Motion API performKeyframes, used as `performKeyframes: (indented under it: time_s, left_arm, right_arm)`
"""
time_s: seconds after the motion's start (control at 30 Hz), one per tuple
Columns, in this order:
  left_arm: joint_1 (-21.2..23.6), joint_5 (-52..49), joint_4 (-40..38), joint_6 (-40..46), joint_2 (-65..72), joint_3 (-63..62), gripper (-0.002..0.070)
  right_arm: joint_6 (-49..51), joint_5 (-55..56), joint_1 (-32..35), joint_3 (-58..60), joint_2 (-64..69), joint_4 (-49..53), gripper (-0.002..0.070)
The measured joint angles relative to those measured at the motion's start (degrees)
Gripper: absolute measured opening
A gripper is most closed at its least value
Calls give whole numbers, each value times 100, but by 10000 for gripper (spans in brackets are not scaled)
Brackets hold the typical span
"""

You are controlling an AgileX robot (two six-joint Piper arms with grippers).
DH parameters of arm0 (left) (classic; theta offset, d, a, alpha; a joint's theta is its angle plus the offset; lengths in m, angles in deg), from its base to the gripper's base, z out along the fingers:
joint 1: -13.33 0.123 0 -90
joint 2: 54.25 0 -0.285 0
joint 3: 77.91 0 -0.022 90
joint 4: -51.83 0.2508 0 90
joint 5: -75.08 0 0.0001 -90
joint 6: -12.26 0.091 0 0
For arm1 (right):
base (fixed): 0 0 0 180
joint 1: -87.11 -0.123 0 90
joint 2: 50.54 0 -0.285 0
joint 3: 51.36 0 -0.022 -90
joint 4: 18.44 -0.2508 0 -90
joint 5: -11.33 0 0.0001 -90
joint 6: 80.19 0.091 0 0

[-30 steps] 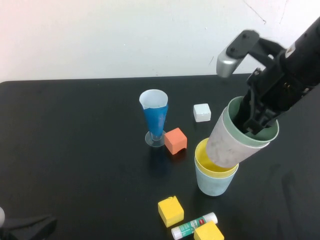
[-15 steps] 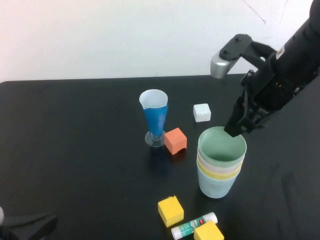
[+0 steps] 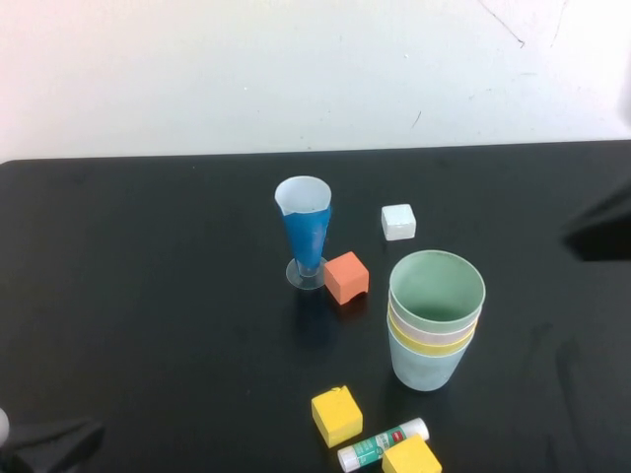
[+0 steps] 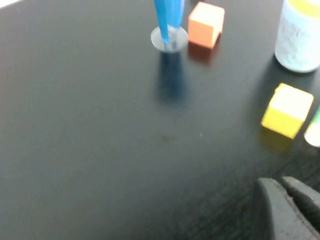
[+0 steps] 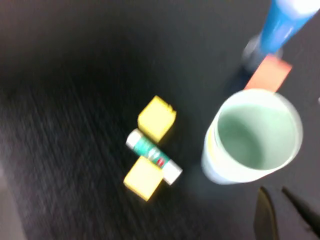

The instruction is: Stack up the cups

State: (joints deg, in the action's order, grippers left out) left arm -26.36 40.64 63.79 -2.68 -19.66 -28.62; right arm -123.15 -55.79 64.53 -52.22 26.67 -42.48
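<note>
Standing nested, all four cups (image 3: 434, 325): green cup (image 3: 437, 290) on top, mouth up and showing nothing inside, then the pink cup (image 3: 435, 331) and yellow cup (image 3: 435, 343) as thin rims, light blue cup (image 3: 426, 366) at the bottom on the black table (image 3: 148, 296). Moving high above the table, well clear of the stack, off at the table's right edge, the right gripper (image 5: 280, 212), fingers pressed together and carrying nothing; from its own camera, the stack just beside its fingertips, green mouth facing up. Resting at the near left corner, the left gripper (image 4: 290, 207), fingers likewise meeting with nothing between them, the stack far across the table from it.

Lying near the stack, on the side toward the left gripper: orange block (image 3: 346, 277) touching the foot of the tall blue glass (image 3: 304, 232). Sitting beyond the stack, a white block (image 3: 398, 222). Crowding the near edge: a yellow block (image 3: 336, 415), a glue stick (image 3: 383, 444) and a second yellow block (image 3: 411, 458).
</note>
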Motion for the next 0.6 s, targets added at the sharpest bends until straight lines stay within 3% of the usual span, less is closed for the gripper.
performKeyframes:
  time_s: [0.27,0.6]
  left_arm:
    - [0,773,407,-277,0,0,-1]
    - [0,824,416,-340,0,0,-1]
  right_arm:
    - [-93,1521,0,1957,-2714,-107,-1]
    - [-93,1963,0,3209,-4548,-128,-1]
